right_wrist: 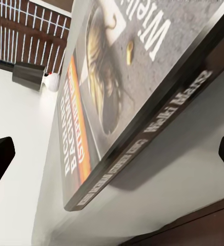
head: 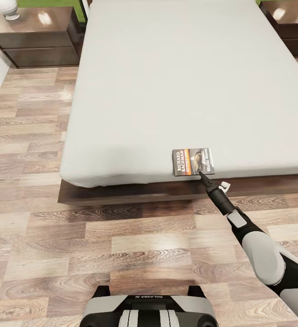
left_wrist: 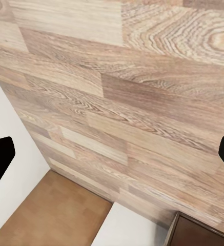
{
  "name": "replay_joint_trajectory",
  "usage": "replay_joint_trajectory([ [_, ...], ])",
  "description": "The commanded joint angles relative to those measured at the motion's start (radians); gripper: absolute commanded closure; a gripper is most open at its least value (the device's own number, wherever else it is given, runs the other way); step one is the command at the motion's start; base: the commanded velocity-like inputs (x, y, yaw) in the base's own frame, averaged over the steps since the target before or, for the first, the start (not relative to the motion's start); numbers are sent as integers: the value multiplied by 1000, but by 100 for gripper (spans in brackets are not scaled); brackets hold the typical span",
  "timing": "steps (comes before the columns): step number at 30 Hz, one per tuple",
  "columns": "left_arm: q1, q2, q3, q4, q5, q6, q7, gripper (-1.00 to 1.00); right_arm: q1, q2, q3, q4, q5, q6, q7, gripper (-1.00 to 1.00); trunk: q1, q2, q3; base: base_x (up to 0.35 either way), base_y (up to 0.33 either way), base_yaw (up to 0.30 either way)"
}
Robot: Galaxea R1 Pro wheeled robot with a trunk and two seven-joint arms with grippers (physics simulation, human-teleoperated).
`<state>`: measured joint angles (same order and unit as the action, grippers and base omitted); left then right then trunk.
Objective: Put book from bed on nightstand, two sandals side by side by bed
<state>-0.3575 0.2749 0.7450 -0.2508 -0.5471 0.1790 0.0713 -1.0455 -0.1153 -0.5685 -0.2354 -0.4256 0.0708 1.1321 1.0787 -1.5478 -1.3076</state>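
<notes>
None of the task looks finished yet. In the head view, the book (head: 193, 161) lies flat on the pale mattress of the bed (head: 167, 77), close to its foot edge, in the lower right of centre of the frame; its dark cover shows an orange band and white lettering. The right gripper (head: 202, 175) reaches up from the lower right corner on a grey and black arm, with its dark tip at the book's near edge; whether it touches the cover cannot be told from here. The right wrist view looks along the book (right_wrist: 117, 102) at very close range, with the spine and cover slanting across the frame and a black fingertip at each side edge, so the jaws stand wide apart and hold nothing. The left wrist view shows wood-plank floor (left_wrist: 132, 92) and likewise a black fingertip at each side edge, so the left jaws are apart and empty too. One nightstand (head: 35, 36) sits in the upper left corner of the head view, its glossy dark surface carrying a white rounded object (head: 6, 8); the other nightstand (head: 290, 22) is in the upper right corner. By my judgement the book must first be gripped and carried to either surface, and both sandals remain to be placed beside the bed.
</notes>
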Motion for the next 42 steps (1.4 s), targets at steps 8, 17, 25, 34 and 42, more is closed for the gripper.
replay_joint_trajectory([
  [8, -1, 0, 2, -1, -4, 4, 1, -100, 0, -1, 2, 2, -9, 7, 3, -100, 0, 0, 0, 4, 0, 0],
  [17, -1, 0, 2, -1, -4, 4, 2, -100, 0, -1, 2, 1, -9, 7, 3, -100, 0, 0, 0, 39, 0, 0],
  [25, -1, 0, 2, -1, -5, 4, 2, -100, -1, -4, 2, 2, -10, 7, -9, -100, 0, 0, 0, 8, 0, 0],
  [34, -1, 0, 2, -1, -5, 4, 2, -100, -1, -6, 2, 2, -10, 7, -17, -100, 0, 0, 0, 1, 0, 0],
  [42, -1, 0, 2, -1, -5, 4, 2, -100, 0, -6, 3, 2, -9, 7, -18, -100, 0, 0, 0, 0, 0, 0],
])
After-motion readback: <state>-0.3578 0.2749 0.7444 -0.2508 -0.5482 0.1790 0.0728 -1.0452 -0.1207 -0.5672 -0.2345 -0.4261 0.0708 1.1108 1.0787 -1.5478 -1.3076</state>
